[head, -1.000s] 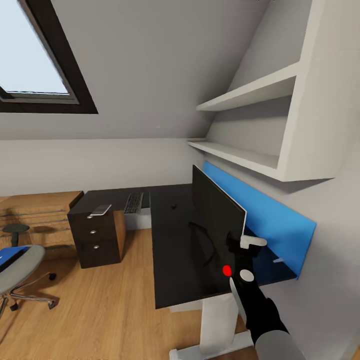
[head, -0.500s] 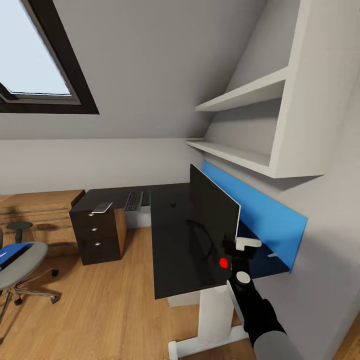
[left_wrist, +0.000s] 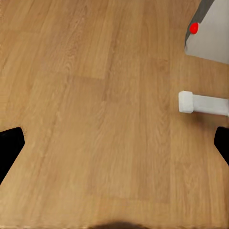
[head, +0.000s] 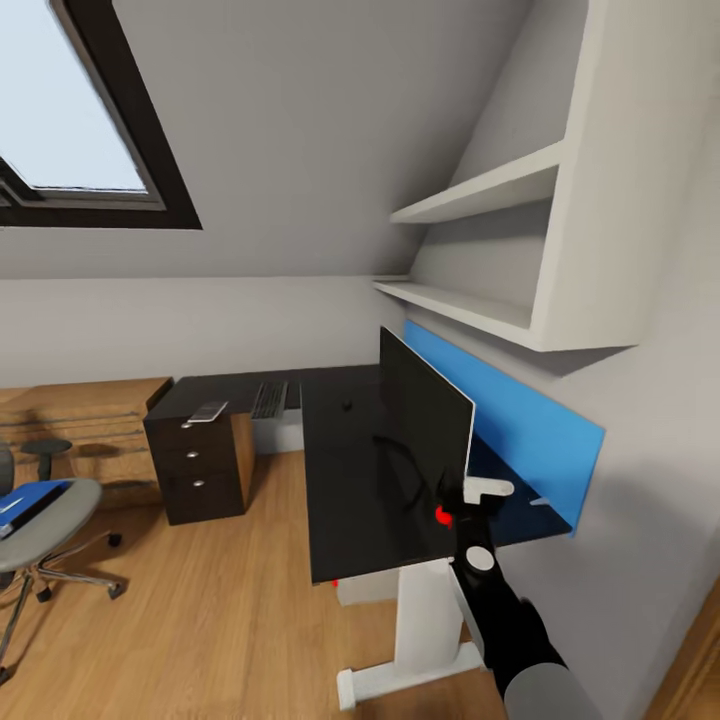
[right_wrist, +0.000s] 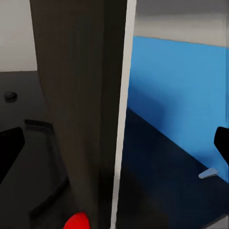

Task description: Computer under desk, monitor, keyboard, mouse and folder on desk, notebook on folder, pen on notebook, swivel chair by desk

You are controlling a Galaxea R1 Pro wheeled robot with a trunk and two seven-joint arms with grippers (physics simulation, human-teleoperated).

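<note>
The desk spans the room's corner, its glossy black top running from the drawer unit at nine o'clock to the white leg at six. The monitor stands upright on it at centre, edge-on, backed by a blue wall panel at three o'clock. The swivel chair sits at eight o'clock, well apart from the desk, with the folder lying on its seat. The keyboard rests at ten o'clock of the monitor, the mouse between them. The right gripper is spread wide, one finger either side of the monitor's edge, not clearly touching. The left gripper is spread above bare wood floor.
</note>
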